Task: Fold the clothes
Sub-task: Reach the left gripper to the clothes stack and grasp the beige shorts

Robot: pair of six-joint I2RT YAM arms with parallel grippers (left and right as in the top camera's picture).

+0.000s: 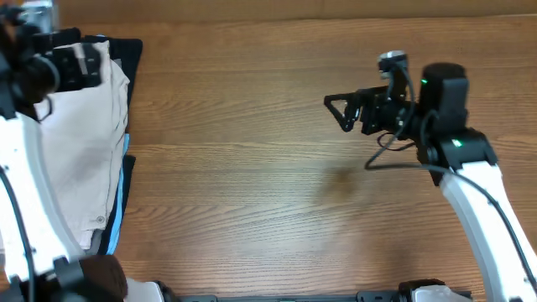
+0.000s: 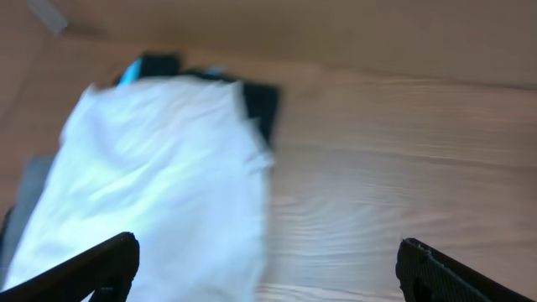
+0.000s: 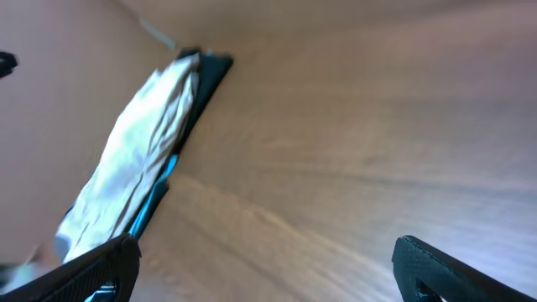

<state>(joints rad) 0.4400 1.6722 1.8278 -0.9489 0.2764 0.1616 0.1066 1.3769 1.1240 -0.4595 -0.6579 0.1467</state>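
The desk point(image 1: 252, 168) was a broad sheet of brown wood grain, bare across its whole middle, with a paler plain strip running along its far edge. In the wrist views a smooth tan surface rose behind the desk; I could not tell whether it was a wall or a board.

The left claw point(image 1: 63, 67) hung with its jaws spread wide and nothing between them. Right underneath it lay the cream shorts point(image 1: 84, 151), spread flat, reaching from below the claw back along the white left arm point(image 1: 25, 193). In that claw's own camera the shorts point(image 2: 159, 184) filled the space ahead of the left finger, blurred and washed out nearly white, while bare wood showed ahead of the other finger.

A black garment point(image 1: 130, 50) stuck out from under the shorts on the side facing the right claw point(image 1: 337, 113), and a light-blue edge point(image 1: 124, 189) showed beside it.

The right claw stood well apart from the pile, over bare wood, jaws also gaping and empty, pointing towards the shorts point(image 3: 134, 159). A thin black cable point(image 1: 394, 165) looped just behind it.
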